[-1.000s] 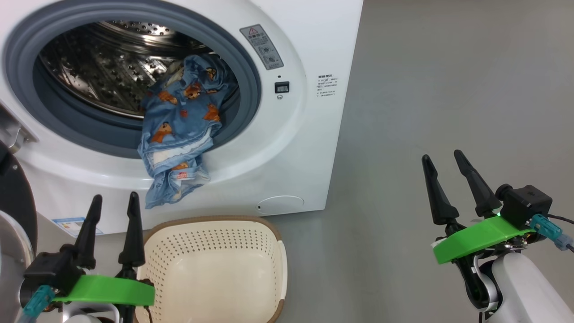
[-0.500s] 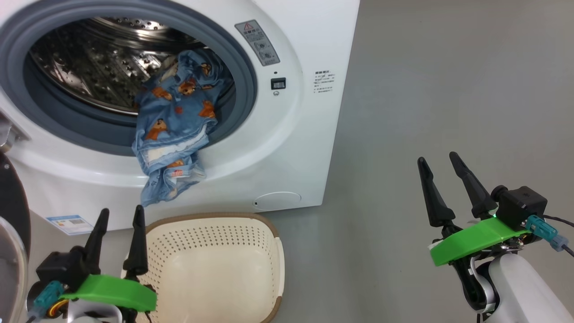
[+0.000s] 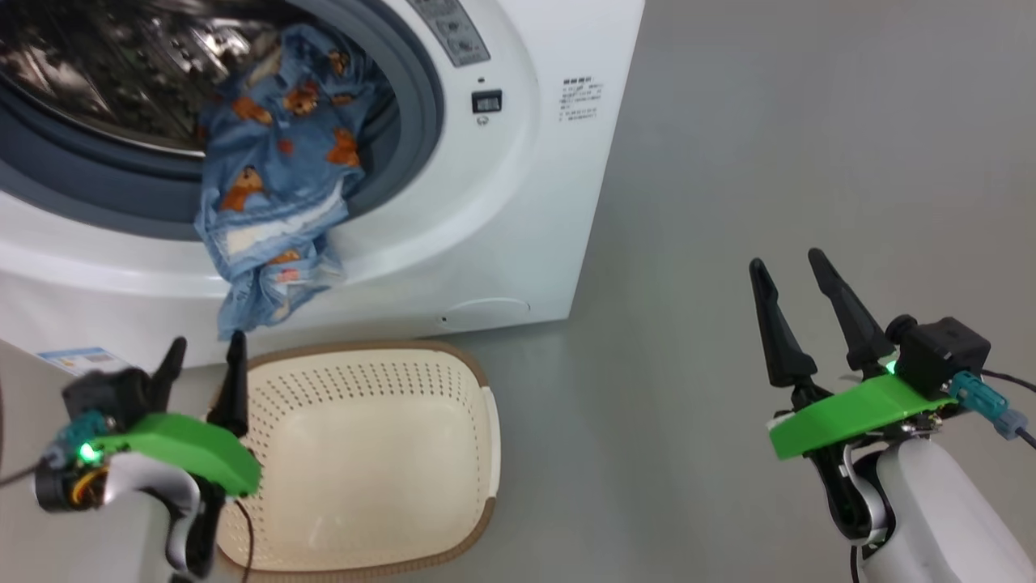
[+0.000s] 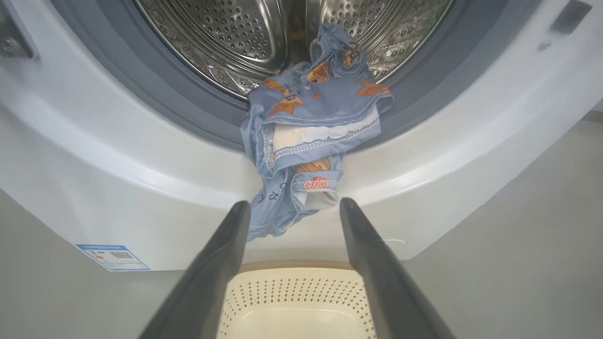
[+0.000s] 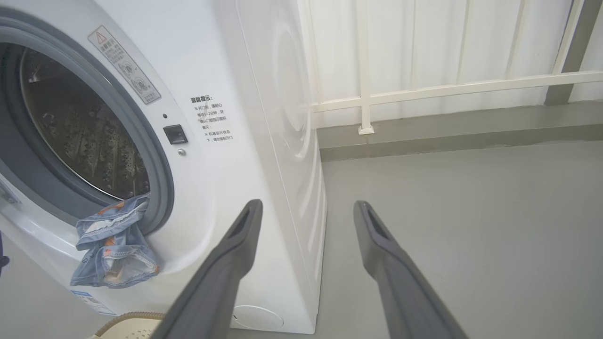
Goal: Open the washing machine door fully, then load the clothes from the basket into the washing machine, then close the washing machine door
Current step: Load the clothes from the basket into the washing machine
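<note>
left hand (image 3: pixel 206 341): fingers apart, empty | right hand (image 3: pixel 785 259): fingers apart, empty

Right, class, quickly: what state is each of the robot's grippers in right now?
Left gripper: open, holding nothing.
Right gripper: open, holding nothing.

on the washer (image 5: pixel 212 197) front, just right of the drum opening: grey label (image 5: pixel 125 66) with a red warning triangle at its top and two round pictograms below; small print too fine to read. further right, black text block (image 5: pixel 212 117) printed straight on the white panel, in chinese, headed "温馨提示:"; lines beneath start with "※", otherwise not legible. at the lower left corner of the front: blue sticker (image 4: pixel 113 256) with a small square code and tiny print, unreadable. on the clothes (image 4: pixel 320 101), a few dark characters near the hanging hem, not legible.
</note>
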### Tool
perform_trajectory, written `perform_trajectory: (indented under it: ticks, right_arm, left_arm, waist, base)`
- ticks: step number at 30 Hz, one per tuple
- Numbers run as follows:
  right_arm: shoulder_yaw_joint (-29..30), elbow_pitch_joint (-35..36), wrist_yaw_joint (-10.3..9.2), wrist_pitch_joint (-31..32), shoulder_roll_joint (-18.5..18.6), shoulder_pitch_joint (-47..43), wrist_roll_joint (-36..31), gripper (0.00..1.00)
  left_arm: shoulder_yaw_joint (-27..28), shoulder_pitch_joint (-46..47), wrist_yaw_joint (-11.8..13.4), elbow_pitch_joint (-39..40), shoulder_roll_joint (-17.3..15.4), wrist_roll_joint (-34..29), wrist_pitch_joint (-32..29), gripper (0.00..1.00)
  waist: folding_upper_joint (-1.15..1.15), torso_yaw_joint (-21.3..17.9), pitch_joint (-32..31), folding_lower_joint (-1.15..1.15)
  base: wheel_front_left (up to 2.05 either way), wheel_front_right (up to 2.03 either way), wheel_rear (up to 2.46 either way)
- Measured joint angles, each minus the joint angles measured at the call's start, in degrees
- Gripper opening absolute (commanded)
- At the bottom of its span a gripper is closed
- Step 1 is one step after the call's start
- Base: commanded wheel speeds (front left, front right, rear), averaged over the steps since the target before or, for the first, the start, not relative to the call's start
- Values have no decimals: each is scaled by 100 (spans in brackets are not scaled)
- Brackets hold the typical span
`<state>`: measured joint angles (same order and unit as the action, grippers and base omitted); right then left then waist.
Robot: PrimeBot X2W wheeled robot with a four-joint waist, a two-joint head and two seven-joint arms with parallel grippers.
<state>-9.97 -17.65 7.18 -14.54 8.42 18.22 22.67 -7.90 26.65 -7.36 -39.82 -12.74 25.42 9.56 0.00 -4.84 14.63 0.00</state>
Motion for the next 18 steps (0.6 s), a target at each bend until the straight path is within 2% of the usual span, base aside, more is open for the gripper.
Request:
perform_trajectory:
  ticks: [8, 18]
  right_arm:
    - [68, 138, 0, 0, -201, 289, -176, 100]
    - [110, 260, 0, 0, -326, 421, -256, 100]
  left_arm:
    - [-382, 956, -1, -1044, -364, 420, -158, 100]
    - [-913, 1723, -1, -1704, -761, 698, -140, 100]
  waist:
    - [0, -152, 611, 1]
    - [0, -408, 1194, 0]
  base:
    - [0, 0, 0]
    - [0, 0, 0]
